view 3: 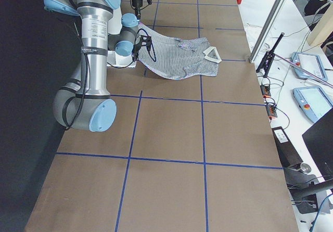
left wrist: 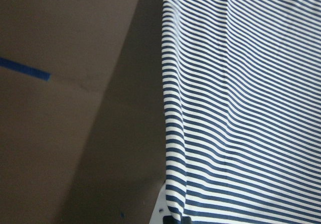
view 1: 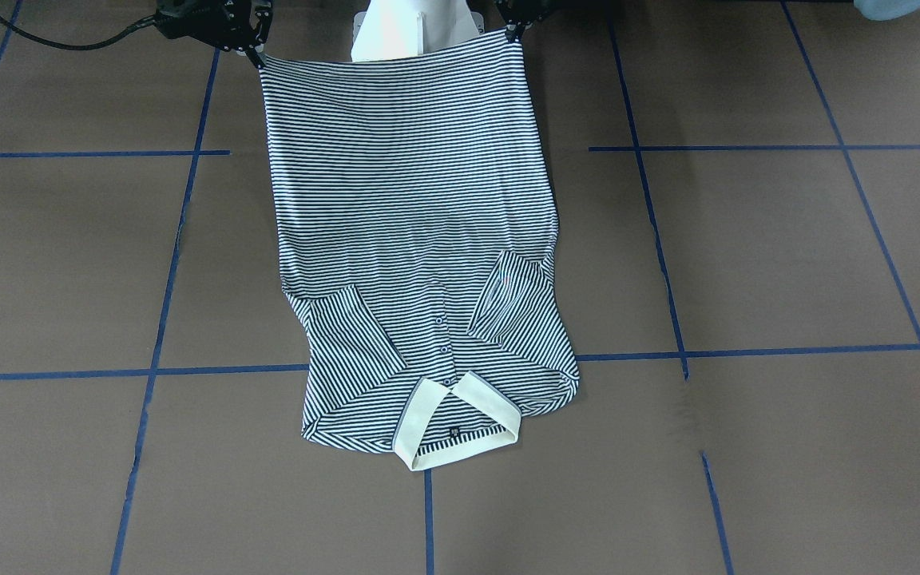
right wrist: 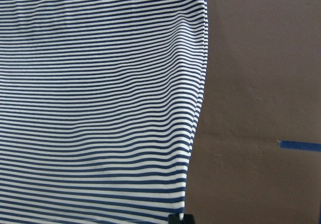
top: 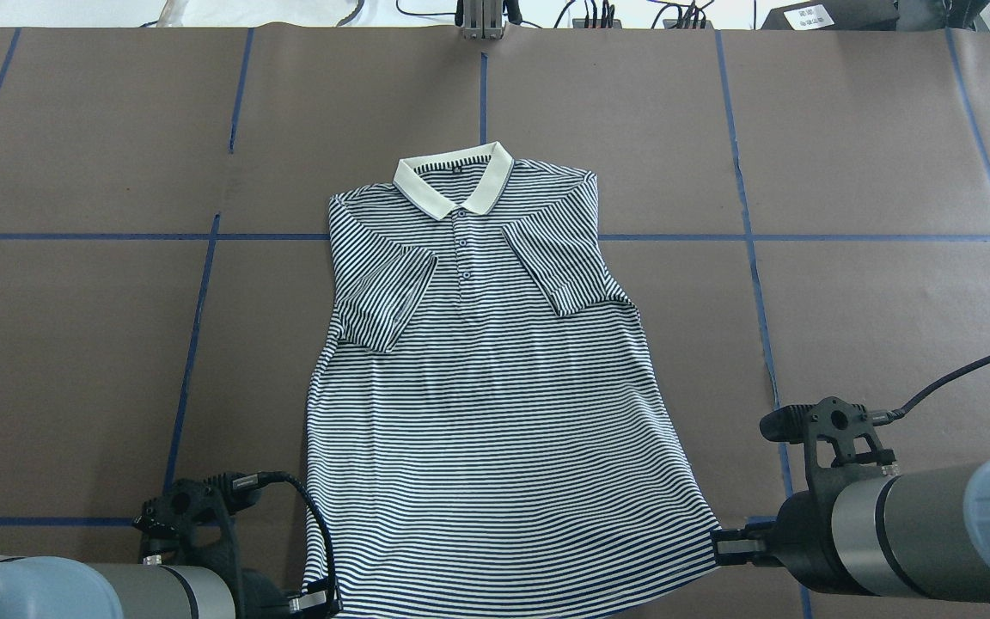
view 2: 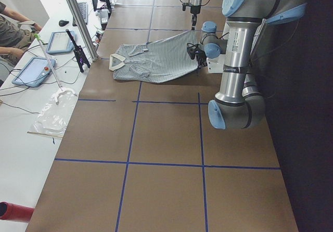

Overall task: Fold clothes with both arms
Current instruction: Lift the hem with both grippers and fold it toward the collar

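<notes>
The clothes are one navy-and-white striped polo shirt [top: 486,413] lying face up on the brown table, cream collar [top: 454,185] at the far side and both sleeves folded in over the chest. Its hem is lifted off the table at the robot's edge. My left gripper [top: 323,599] is shut on the hem's left corner, and my right gripper [top: 723,544] is shut on the right corner. From across the table the left gripper [view 1: 514,32] and right gripper [view 1: 256,57] hold the hem stretched between them. Both wrist views show the striped cloth [left wrist: 241,108] [right wrist: 100,108] sloping down to the table.
The white pedestal base [view 1: 396,32] stands behind the lifted hem. Blue tape lines [top: 194,344] mark a grid on the brown table cover. A white desk with tablets [view 2: 34,71], cables and a metal post [view 2: 78,18] runs along the far side, where a person's arm [view 2: 13,26] rests.
</notes>
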Available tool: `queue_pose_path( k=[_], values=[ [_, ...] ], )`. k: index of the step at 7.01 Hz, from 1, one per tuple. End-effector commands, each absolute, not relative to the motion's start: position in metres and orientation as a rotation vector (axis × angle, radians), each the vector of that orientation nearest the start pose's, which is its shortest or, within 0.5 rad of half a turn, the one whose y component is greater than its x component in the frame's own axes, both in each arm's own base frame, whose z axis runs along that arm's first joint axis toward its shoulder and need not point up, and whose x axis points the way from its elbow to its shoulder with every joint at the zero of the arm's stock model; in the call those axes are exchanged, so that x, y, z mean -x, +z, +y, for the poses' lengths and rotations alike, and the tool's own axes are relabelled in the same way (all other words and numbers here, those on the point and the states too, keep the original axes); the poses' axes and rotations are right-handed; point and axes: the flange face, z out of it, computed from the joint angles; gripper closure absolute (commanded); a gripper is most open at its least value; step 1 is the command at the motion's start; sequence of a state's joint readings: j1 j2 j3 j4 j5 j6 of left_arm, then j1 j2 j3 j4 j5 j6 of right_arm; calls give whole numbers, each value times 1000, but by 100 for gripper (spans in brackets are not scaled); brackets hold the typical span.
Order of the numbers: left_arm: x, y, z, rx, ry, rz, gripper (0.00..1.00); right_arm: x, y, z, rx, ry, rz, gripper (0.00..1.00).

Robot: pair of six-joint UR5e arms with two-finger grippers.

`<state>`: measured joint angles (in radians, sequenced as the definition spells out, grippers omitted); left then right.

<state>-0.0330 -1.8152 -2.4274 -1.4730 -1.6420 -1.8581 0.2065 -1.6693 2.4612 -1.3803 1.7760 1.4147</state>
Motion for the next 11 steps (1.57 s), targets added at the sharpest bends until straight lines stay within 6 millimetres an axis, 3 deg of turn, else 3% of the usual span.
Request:
queue_pose_path(
  k=[1, 2, 3, 4, 5, 6, 7, 8, 9, 10, 11],
  values=[
    [-418, 201, -159, 132, -232, 974, 100, 362, 285, -218, -57, -45, -982, 100],
    [-410, 201, -191, 55, -223, 980, 100, 387, 280, -257, -140, -65, -981, 100],
    [-404, 196, -229, -24, -233, 986, 100, 398, 281, -302, -227, -90, -953, 100],
    [-398, 194, -266, -95, -246, 977, 100, 400, 276, -352, -336, -154, -917, 100],
    [-400, 203, -298, -144, -259, 942, 100, 398, 286, -397, -386, -165, -862, 100],
    [-421, 225, -330, -178, -262, 916, 100, 398, 288, -442, -425, -160, -820, 100],
    [-433, 251, -367, -218, -288, 924, 100, 414, 277, -486, -434, -130, -800, 100],
    [-429, 270, -398, -261, -289, 905, 100, 436, 266, -523, -428, -109, -782, 100],
    [-421, 279, -424, -289, -306, 882, 100, 447, 260, -546, -421, -93, -767, 100],
    [-415, 284, -464, -312, -320, 846, 100, 451, 255, -561, -415, -82, -762, 100],
    [-419, 305, -488, -315, -320, 827, 100, 457, 253, -582, -413, -70, -755, 100]
  ],
)
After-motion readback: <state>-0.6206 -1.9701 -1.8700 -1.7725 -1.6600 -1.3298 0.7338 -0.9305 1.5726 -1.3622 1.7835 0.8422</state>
